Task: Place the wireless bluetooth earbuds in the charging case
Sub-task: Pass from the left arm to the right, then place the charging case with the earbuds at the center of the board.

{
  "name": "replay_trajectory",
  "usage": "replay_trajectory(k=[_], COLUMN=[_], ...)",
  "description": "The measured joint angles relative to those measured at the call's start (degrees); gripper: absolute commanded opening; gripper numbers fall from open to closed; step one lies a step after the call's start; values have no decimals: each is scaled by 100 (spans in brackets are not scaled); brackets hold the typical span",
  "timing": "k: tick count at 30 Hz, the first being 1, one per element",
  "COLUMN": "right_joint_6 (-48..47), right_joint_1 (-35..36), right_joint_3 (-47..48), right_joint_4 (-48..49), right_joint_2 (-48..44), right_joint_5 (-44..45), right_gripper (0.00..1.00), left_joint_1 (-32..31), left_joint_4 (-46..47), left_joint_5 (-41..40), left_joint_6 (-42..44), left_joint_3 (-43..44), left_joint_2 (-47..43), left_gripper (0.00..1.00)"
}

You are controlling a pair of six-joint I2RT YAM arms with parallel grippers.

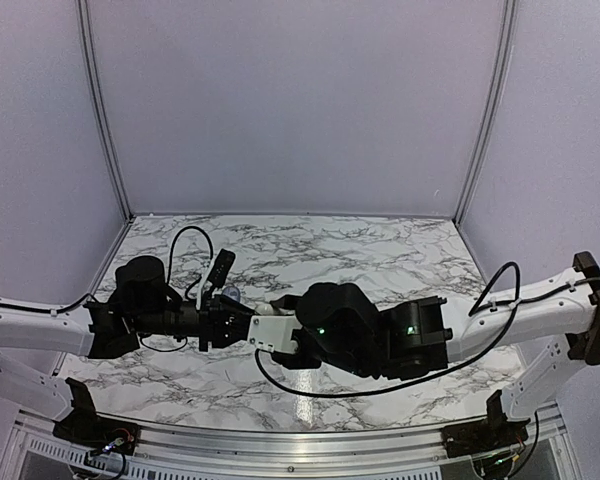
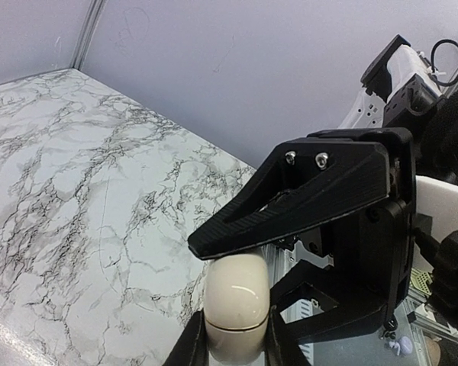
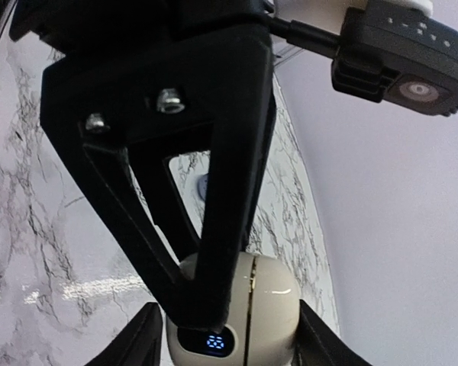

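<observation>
The cream charging case (image 2: 237,305) is closed, with its seam showing, and my left gripper (image 2: 237,339) is shut on it above the marble. In the right wrist view the case (image 3: 271,305) shows a lit blue display. My right gripper (image 3: 227,339) stands around it from the opposite side. One of its fingers (image 3: 320,335) is at the case's edge, while the other (image 3: 133,339) is a little apart. A right finger (image 2: 305,198) lies on the case's top. A rounded bluish object lies on the table beyond. In the top view both grippers (image 1: 250,328) meet mid-table.
The marble table (image 1: 380,250) is walled by pale panels at the back and sides. A black cable (image 1: 185,240) loops over the left arm and another (image 1: 310,390) hangs under the right arm. The metal front rail (image 1: 280,440) runs along the near edge.
</observation>
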Motion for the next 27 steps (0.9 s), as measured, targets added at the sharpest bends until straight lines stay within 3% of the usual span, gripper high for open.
replay_trajectory(k=[7,10,13,18,21,27], right_joint_6=[-109,-116,-105,107,352,1045], right_joint_1=[7,9,9,-79,-284,-1005], right_joint_3=[0,0,0,2,2,7], right_joint_4=[9,9,9,-76,-101,-96], right_joint_2=[2,2,2,2,0,7], right_joint_5=[129,129,122,-83,-345,-1073], right_gripper=[37,34,32,31,31,30], left_joint_1=[15,22,37,323,557,892], left_joint_4=[-17,-17,-24,-229,-455,-684], left_joint_5=[48,61,96,153,76,-793], left_joint_6=[-59,-59,-59,55,208,352], left_joint_3=[11,11,11,11,0,-376], left_joint_2=[15,15,15,-109,-372,-1342], left_gripper=[0,18,55,77,98,99])
